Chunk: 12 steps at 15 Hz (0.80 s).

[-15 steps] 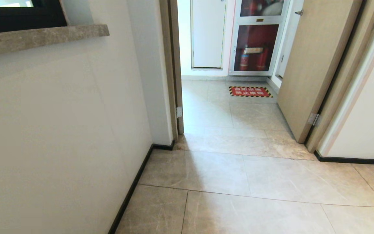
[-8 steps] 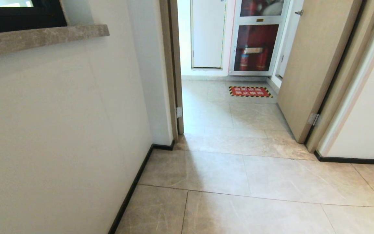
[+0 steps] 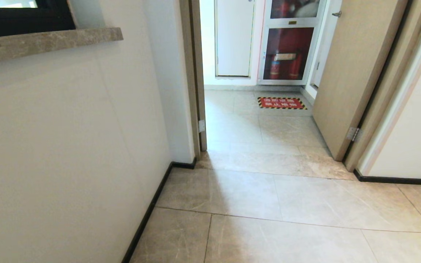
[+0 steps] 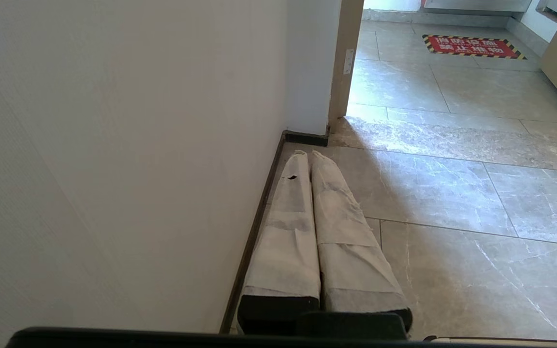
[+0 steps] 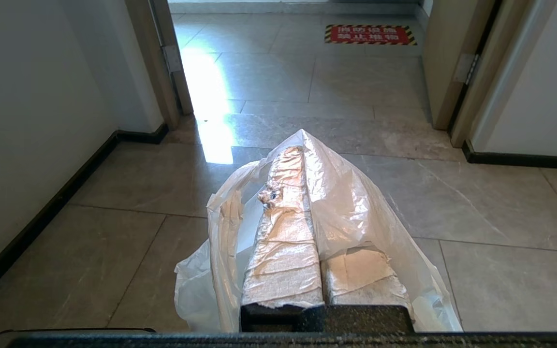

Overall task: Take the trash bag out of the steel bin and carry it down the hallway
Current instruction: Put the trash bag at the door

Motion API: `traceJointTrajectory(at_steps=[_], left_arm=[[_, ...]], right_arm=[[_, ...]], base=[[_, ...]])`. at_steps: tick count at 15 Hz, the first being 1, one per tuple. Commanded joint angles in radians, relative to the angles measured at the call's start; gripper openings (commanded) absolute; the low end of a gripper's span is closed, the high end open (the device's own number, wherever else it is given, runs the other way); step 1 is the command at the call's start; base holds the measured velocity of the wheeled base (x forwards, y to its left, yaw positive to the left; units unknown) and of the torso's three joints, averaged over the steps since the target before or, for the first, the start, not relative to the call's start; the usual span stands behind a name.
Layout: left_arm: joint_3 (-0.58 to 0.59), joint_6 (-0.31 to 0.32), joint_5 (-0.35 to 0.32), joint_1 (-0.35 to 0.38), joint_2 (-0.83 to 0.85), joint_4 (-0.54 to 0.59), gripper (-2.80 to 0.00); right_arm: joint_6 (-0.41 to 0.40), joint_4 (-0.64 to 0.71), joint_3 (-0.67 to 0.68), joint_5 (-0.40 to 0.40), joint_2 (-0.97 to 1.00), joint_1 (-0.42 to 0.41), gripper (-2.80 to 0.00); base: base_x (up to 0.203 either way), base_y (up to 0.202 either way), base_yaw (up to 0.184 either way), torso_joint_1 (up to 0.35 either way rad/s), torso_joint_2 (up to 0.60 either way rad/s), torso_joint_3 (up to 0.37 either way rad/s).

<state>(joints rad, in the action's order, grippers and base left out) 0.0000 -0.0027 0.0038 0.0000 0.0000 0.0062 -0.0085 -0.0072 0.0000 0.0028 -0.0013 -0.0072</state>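
Note:
The trash bag, thin translucent white plastic, drapes over the taped fingers of my right gripper, which is shut on it; the bag hangs down both sides above the glossy beige tiles of the hallway. In the left wrist view my left gripper is shut with nothing in it, its white-wrapped fingers pressed together close to the wall's black baseboard. Neither arm shows in the head view. The steel bin is out of view.
A white wall with a stone sill runs along the left. Ahead is a doorway with an open wooden door on its right. Beyond it lie a red floor sign and a fire-extinguisher cabinet.

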Motion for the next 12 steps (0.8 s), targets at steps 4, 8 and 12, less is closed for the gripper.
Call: traceJointTrajectory(at_steps=[4, 8, 12], left_arm=[[0.000, -0.002, 0.001, 0.000, 0.000, 0.000, -2.80], [0.000, -0.002, 0.001, 0.000, 0.000, 0.000, -2.80], [0.000, -0.002, 0.001, 0.000, 0.000, 0.000, -2.80]], right_arm=[[0.001, 0.000, 0.000, -0.001, 0.000, 0.000, -2.80], [-0.001, 0.001, 0.000, -0.001, 0.000, 0.000, -2.80], [-0.001, 0.000, 0.000, 0.000, 0.000, 0.001, -2.80]], base=[[0.000, 0.000, 0.000, 0.000, 0.00, 0.000], [0.000, 0.000, 0.000, 0.000, 0.00, 0.000], [0.000, 0.000, 0.000, 0.000, 0.00, 0.000]])
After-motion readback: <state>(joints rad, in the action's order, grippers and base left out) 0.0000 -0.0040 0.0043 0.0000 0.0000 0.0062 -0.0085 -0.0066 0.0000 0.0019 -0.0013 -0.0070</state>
